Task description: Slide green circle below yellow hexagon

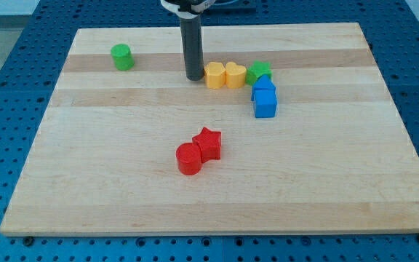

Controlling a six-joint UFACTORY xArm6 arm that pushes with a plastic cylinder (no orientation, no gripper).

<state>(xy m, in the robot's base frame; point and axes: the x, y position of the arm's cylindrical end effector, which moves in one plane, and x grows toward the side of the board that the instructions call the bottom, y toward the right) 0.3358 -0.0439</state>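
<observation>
So here's your setup: the light wooden table (217,182) sits on a blue perforated base (6,87), and your arm's straight dark rod comes down from the view's top with my tip (194,77) planted on the wood. There are no fingers on this rig, just the rod, so it has hold of nothing.

My tip is just beside the yellow hexagon block (214,75), on its left edge in the view, close enough that you can't tell if it's touching or a hair off. To the right of that hexagon you've got a yellow heart-shaped block (235,74) pressed against it, then a green star-shaped block (259,72), then two blue blocks (265,98) stacked toward the view's bottom in a short column. Their exact shapes are hard to call from here.

The green circle block (122,57), a short cylinder, is well apart from all that, up near the view's top left, left of the rod.

Down around the middle of the table, a red star-shaped block (209,143) and a red cylinder block (189,159) sit touching each other.
</observation>
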